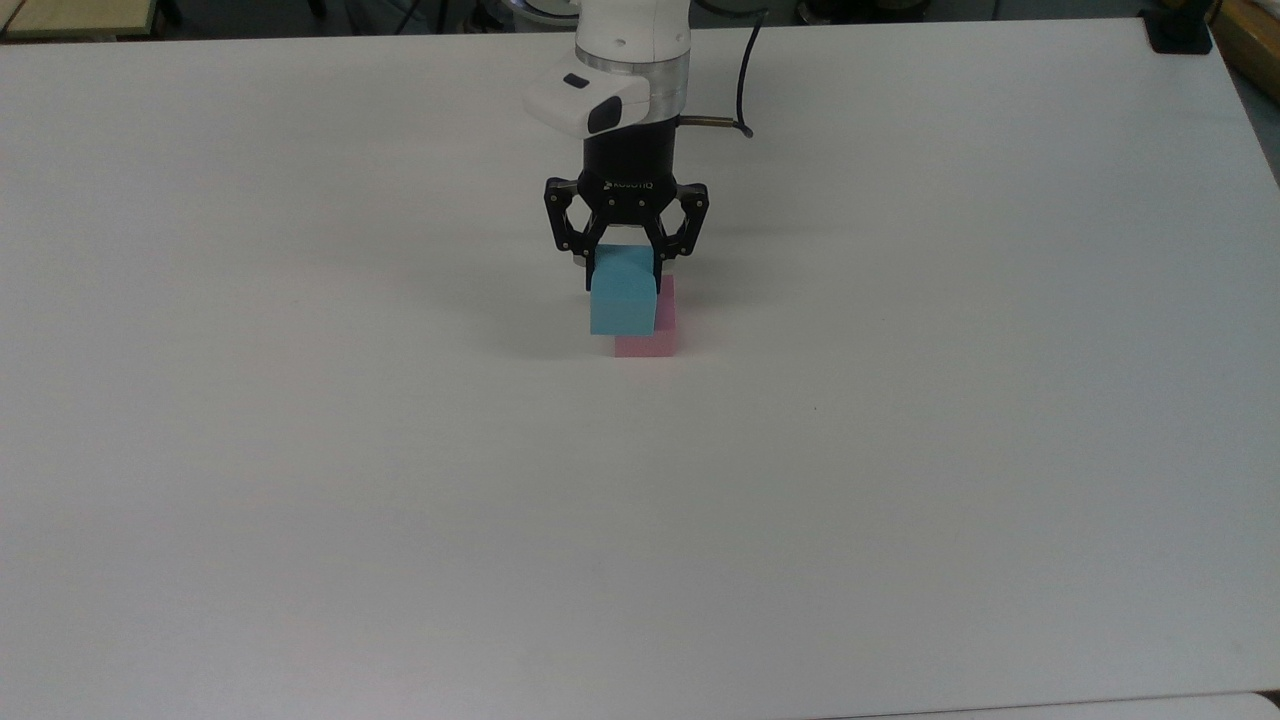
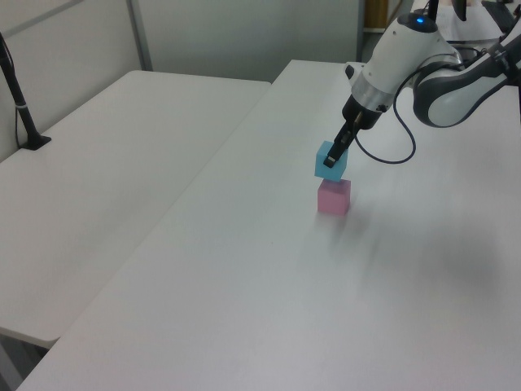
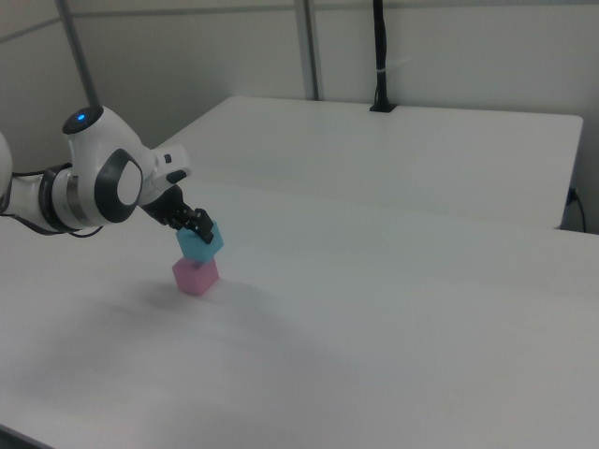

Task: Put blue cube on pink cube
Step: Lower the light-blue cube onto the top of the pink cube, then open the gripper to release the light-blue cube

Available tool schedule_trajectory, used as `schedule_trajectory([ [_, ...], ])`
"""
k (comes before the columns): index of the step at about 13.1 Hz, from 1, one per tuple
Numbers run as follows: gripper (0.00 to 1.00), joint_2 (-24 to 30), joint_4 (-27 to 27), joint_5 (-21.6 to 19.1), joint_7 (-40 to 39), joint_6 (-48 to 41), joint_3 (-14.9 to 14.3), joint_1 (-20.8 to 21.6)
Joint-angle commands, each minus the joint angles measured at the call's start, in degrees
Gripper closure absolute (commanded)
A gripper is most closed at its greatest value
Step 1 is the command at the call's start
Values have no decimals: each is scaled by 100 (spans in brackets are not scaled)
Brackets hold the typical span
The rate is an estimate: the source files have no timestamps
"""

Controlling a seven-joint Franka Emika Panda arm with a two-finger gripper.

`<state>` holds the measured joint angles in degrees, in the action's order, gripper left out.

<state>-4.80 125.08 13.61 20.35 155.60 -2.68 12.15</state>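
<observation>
The gripper [image 1: 622, 275] pinches the blue cube [image 1: 621, 305] between its two black fingers, one pressed against each side face of the cube. In the top view the blue cube overlaps the pink cube [image 1: 655, 336] and is shifted toward the top view's left, so that the pink cube shows at the blue cube's right side and below it. In the left view the blue cube [image 2: 330, 160] hangs tilted above the pink cube [image 2: 334, 197], with its lower corner at or just above the pink cube's top face; contact cannot be told. In the right view the blue cube [image 3: 200, 242] likewise sits tilted over the pink cube [image 3: 195, 275], held by the gripper [image 3: 199, 227] from the right view's left. The pink cube rests flat on the white desk [image 1: 900, 450], nearer the desk's far edge in the top view than its near edge, and roughly midway between the desk's left and right edges. A black cable [image 1: 745, 75] runs from the wrist of the white arm [image 1: 632, 40].
</observation>
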Motion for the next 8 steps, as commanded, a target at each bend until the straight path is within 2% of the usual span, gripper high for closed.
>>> schedule_trajectory([
  [1, 77, -74, -106, -60, 495, -346, 83, 24],
  [6, 76, -74, -124, -69, 742, -416, 223, 33],
  [8, 70, -74, -124, -69, 716, -469, 233, 33],
])
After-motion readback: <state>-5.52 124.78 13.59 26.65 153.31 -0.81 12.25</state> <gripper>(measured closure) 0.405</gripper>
